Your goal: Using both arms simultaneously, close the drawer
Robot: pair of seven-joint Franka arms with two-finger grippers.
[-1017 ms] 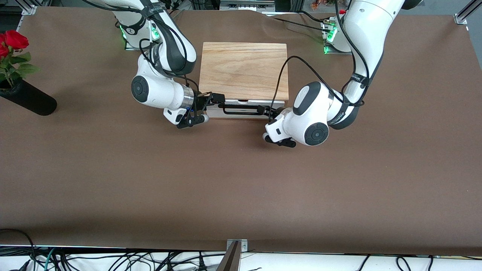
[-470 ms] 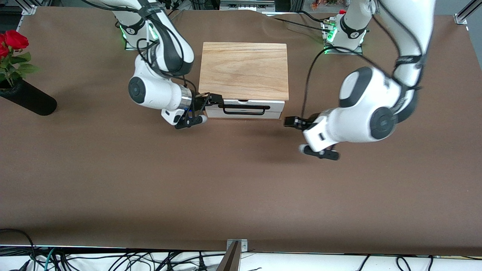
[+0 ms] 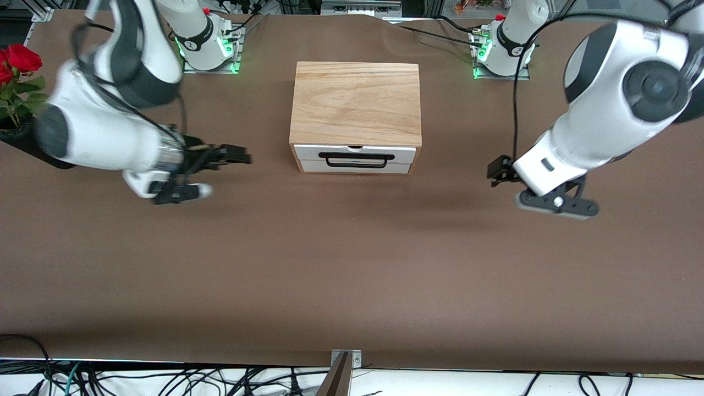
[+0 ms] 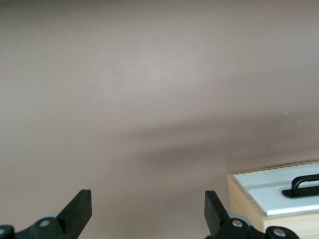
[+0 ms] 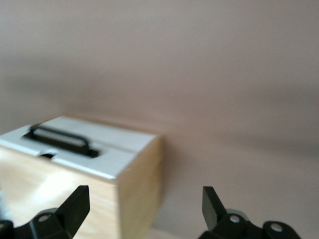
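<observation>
white drawer, black handle, oak box

**What I Counted on the Table**

I counted one light oak box with one white-fronted drawer, which carried one wide black wire handle. I had two black two-finger grippers: my left gripper and my right gripper, each with two fingers spread apart. One black cylindrical vase held red roses; I could make out two blooms.

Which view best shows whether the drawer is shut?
The front view: the drawer shows its whole white front, flush with the oak box. The left wrist view catches only a corner of it; the right wrist view shows its front blurred.
</observation>
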